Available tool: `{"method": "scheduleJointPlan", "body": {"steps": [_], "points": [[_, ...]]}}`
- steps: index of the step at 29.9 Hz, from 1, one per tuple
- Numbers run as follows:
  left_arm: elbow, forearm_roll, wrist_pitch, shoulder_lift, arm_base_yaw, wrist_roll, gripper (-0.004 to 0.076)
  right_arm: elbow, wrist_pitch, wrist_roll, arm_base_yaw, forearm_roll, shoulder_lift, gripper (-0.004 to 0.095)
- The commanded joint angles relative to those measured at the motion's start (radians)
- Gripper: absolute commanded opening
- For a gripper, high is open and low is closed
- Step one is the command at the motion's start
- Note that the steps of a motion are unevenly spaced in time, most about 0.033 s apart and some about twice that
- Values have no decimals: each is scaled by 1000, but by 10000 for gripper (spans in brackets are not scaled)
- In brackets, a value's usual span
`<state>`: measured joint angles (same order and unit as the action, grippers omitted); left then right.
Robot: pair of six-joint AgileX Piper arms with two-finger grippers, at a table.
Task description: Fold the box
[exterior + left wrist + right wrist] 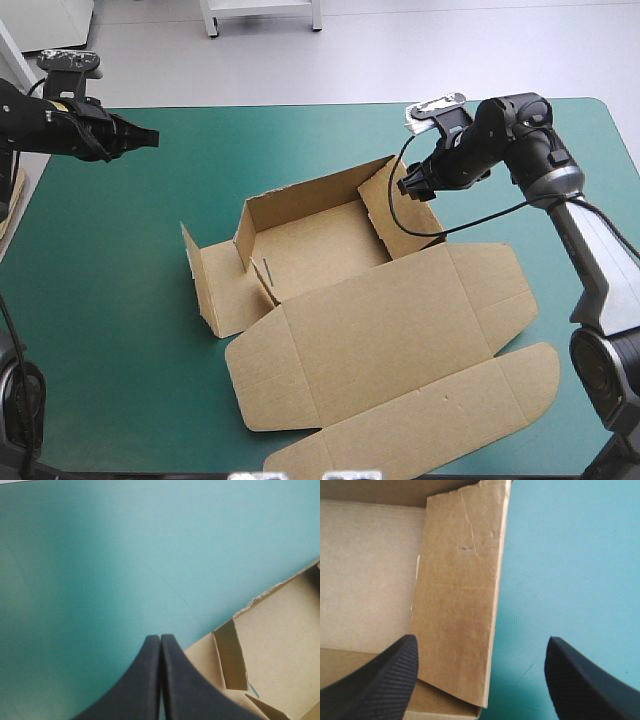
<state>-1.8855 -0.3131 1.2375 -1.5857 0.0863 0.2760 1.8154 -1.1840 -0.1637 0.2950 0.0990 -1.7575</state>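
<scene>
Brown box (pixel 370 320) stands with its side wall (pixel 462 580) between the wide-open, empty fingers of your right gripper (pixel 481 644), so pinch it squarely; your left gripper (pixel 160 639), fingers pressed together on nothing, has the box ahead and to one side.

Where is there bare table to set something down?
Widest: teal-green cover between the box and the table's left edge, to the near-left corner. Also the far strip behind the box's back wall, between left hand and right hand. Crowded: centre and near right, under the flat lid and right arm.
</scene>
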Motion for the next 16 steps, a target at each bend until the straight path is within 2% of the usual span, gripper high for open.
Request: {"method": "scheduleJointPlan", "body": {"steps": [1, 8, 16], "points": [[-22, -34, -44, 39, 3, -1, -8, 32, -9, -12, 21, -42, 28, 644], [-22, -44, -43, 39, 3, 0, -8, 32, -13, 2, 115, -212, -32, 644], [-22, -57, -29, 39, 3, 6, -8, 32, 15, 65, 123, -256, -80, 644]]}}
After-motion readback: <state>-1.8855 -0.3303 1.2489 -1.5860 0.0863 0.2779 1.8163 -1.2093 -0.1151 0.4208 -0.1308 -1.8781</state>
